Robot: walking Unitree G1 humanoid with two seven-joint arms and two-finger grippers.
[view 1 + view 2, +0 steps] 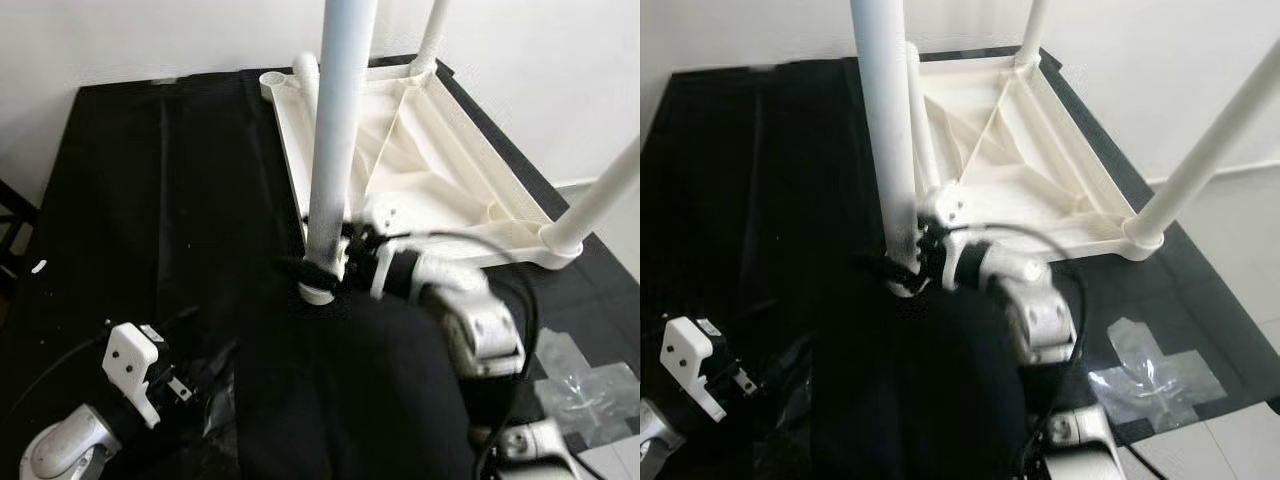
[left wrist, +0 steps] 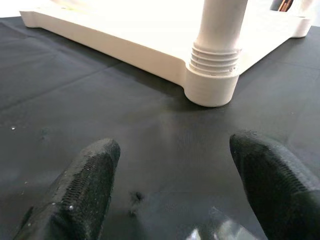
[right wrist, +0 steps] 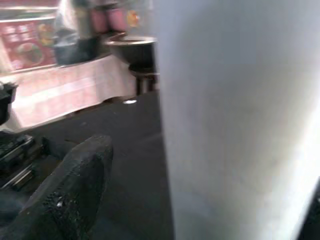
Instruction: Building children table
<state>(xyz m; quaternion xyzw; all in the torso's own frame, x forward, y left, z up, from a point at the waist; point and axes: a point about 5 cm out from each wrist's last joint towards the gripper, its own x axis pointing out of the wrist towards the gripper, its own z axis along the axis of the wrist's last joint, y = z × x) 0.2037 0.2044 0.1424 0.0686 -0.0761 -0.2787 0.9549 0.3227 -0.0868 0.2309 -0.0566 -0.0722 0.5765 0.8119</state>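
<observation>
A white children's table (image 1: 430,170) lies upside down on a black mat (image 1: 150,200), its legs pointing up. My right gripper (image 1: 322,272) reaches round the base of the near leg (image 1: 335,130), just above its corner socket. In the right wrist view the leg (image 3: 235,125) sits between the fingers, and a gap shows beside one finger (image 3: 75,190). My left gripper (image 2: 175,150) stands open and low over the mat, facing the threaded foot of that leg (image 2: 215,55); in the head view it is at the lower left (image 1: 185,335).
Other legs rise at the right corner (image 1: 600,200) and the back corner (image 1: 432,35). Black cloth (image 1: 340,400) covers the lower middle. Taped clear plastic (image 1: 585,385) lies on the mat's right edge. A white wall stands behind, dark furniture (image 1: 10,215) at the left.
</observation>
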